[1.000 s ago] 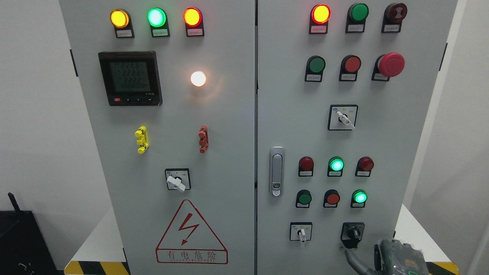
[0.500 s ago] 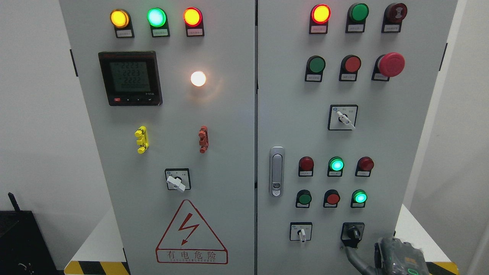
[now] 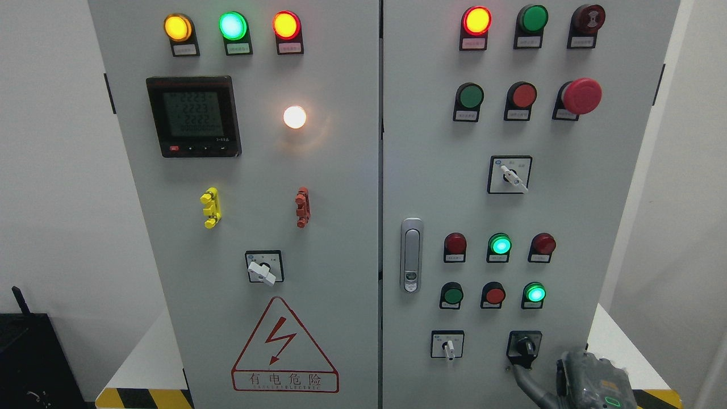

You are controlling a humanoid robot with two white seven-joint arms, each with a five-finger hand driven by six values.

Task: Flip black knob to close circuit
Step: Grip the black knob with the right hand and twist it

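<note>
Where lightning warns, red sign (image 3: 284,347): "有电危险".

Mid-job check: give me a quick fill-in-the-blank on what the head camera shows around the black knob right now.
1. The black knob sits at the lower ____ of the right-hand cabinet door.
2. The right hand shows just ____ the black knob, a finger reaching up toward it.
3. The lamp directly above the black knob glows ____.
4. The white-handled switch sits to the ____ of the black knob.

Missing words: right; below; green; left
</note>
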